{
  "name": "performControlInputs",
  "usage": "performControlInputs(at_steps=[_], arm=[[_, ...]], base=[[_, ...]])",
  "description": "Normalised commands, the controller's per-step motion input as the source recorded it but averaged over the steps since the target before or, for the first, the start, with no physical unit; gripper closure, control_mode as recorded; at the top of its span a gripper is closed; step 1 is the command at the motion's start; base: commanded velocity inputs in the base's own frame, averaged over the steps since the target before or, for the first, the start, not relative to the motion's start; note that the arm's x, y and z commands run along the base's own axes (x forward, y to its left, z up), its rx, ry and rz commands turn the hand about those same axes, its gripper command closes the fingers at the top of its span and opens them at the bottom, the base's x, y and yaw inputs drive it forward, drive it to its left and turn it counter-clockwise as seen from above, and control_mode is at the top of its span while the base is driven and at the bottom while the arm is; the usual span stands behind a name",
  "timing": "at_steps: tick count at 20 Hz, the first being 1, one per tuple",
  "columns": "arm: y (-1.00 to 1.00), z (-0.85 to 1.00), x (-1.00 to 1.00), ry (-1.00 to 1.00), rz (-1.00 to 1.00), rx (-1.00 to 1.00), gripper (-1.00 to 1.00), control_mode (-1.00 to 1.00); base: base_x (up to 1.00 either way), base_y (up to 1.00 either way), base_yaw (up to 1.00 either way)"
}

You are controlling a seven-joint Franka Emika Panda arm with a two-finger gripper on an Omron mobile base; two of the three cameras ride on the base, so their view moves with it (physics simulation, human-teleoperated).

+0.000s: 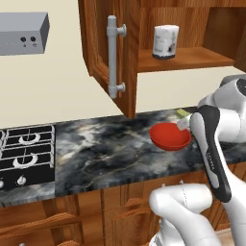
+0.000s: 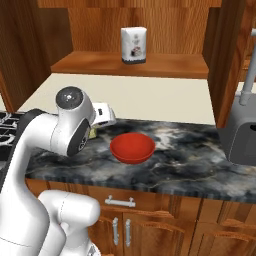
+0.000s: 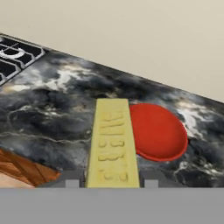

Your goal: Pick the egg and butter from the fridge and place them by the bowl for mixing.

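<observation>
Hand view, left to right: stove (image 3: 13,57), dark counter (image 3: 57,109), then the butter (image 3: 113,144) clamped in the gripper (image 3: 113,180), held above the counter beside the red bowl (image 3: 159,131). Butter unplaced; egg apparently remains to fetch.

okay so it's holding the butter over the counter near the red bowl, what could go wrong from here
The butter juts far out past the tool, so it could slip or twist free before release. It also hangs close to the red bowl, so a drop might land inside or knock the rim. In the base views the arm hides the stick, making placement hard to check.
</observation>
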Motion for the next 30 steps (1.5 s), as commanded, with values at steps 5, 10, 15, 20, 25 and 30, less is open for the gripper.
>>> performControlInputs(at_steps=[5, 10, 15, 20, 25, 30], arm=[[0.46, -0.46, -0.01, 0.15, 0.06, -0.13, 1.00, -1.00], [0.53, -0.36, 0.00, 0.07, 0.02, -0.09, 1.00, -1.00], [0.07, -0.18, 0.00, 0.00, 0.04, 0.01, 1.00, -1.00], [0.08, -0.38, -0.01, 0.00, 0.06, 0.01, 1.00, -1.00], [0.17, -0.49, 0.05, 0.00, 0.05, -0.01, 1.00, -1.00], [0.12, -0.23, 0.50, 0.00, 0.00, -0.01, 1.00, -1.00]], base=[[0.00, 0.00, 0.00], [0.00, 0.00, 0.00], [0.00, 0.00, 0.00], [0.00, 0.00, 0.00], [0.00, 0.00, 0.00], [0.00, 0.00, 0.00]])
